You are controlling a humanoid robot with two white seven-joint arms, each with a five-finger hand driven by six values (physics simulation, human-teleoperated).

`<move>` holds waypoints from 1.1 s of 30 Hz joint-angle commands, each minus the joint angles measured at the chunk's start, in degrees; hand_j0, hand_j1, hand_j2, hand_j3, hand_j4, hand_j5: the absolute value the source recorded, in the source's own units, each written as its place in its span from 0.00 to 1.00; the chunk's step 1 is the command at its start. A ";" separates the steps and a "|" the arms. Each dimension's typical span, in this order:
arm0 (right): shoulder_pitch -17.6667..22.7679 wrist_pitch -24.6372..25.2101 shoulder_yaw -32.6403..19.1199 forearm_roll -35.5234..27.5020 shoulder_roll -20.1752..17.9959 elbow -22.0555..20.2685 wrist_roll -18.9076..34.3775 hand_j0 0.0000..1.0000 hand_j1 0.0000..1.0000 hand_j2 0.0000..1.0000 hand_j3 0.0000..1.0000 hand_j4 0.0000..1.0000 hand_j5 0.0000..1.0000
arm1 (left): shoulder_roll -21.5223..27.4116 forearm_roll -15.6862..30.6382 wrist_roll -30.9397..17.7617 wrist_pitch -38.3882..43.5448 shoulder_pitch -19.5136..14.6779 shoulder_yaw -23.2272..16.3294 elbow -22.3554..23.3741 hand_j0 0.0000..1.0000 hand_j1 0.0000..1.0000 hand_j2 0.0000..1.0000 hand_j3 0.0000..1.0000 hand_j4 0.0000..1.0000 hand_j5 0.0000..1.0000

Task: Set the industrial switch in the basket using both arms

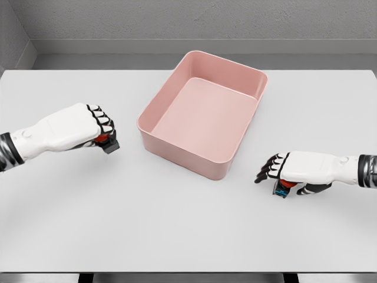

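Note:
A pink rectangular basket stands on the white table, slightly turned, behind the middle. My left hand is left of the basket, fingers curled around a small dark switch with a red part, held just above the tabletop. My right hand is right of and nearer than the basket, its fingers over a second small switch that shows red and blue beneath the palm. Most of each switch is hidden by the hand.
Beyond the table's far edge is a strip of grey floor, then a grey wall. Nothing lies inside the basket. Bare tabletop stretches in front of the basket and between the two hands.

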 commanded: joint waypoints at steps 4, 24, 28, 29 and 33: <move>0.00 0.10 0.03 -0.27 -0.05 0.28 0.24 0.78 0.78 0.78 0.78 0.78 0.78 | 0.21 0.80 -0.06 0.05 -1.14 -0.02 -1.08 0.36 0.36 0.36 0.36 0.36 0.36; -0.09 0.10 -0.24 -0.45 -0.05 0.46 0.59 0.50 0.50 0.50 0.50 0.50 0.50 | -7.88 0.71 -4.62 0.05 -12.57 -5.12 -2.14 0.35 0.35 0.35 0.35 0.35 0.35; -0.79 0.10 -0.85 -0.80 -0.05 0.90 0.24 0.49 0.49 0.49 0.49 0.49 0.49 | -10.52 0.27 -5.33 0.05 -14.77 -6.96 -2.05 0.35 0.35 0.35 0.35 0.35 0.35; -1.14 0.10 -0.94 -0.88 -0.05 0.98 0.15 0.49 0.49 0.49 0.49 0.49 0.49 | -10.60 0.27 -5.33 0.05 -15.12 -7.05 -2.05 0.35 0.35 0.35 0.35 0.35 0.35; -2.37 0.10 -1.11 -2.64 -0.05 1.33 0.15 0.48 0.48 0.48 0.48 0.48 0.48 | -13.77 0.01 -7.09 0.05 -16.17 -7.14 -1.78 0.35 0.35 0.35 0.35 0.35 0.35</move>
